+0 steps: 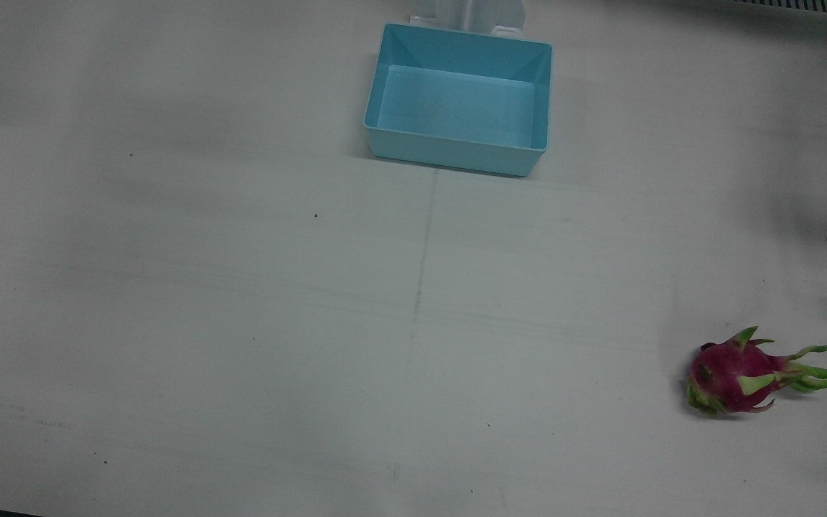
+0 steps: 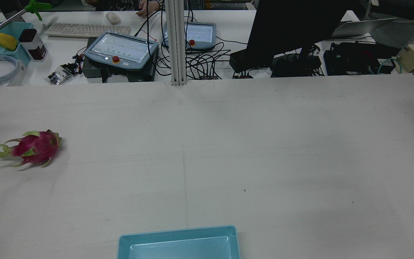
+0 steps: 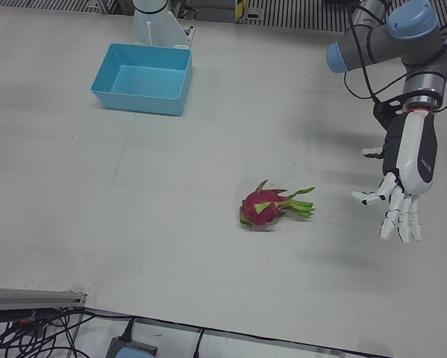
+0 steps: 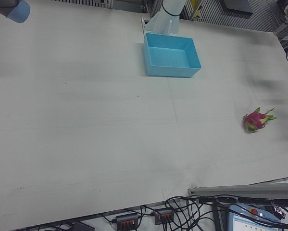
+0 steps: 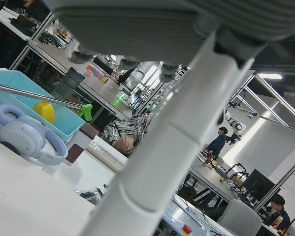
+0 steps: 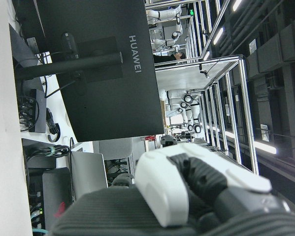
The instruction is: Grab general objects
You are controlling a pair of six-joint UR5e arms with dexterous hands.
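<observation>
A pink dragon fruit (image 1: 740,373) with green scales lies on its side on the white table, also in the rear view (image 2: 34,148), left-front view (image 3: 264,210) and right-front view (image 4: 256,120). My left hand (image 3: 398,186) hangs above the table to the right of the fruit in the left-front view, apart from it, fingers spread and nearly level, holding nothing. One of its fingers (image 5: 162,147) crosses the left hand view. My right hand (image 6: 186,187) shows only in part in its own view, which faces away from the table; its state is unclear.
A light blue bin (image 1: 449,154) stands near the arms' pedestals, also in the rear view (image 2: 178,232) and left-front view (image 3: 137,101). Beyond the far edge are teach pendants (image 2: 120,54), a white post (image 2: 176,43), cables and a black monitor (image 2: 293,28).
</observation>
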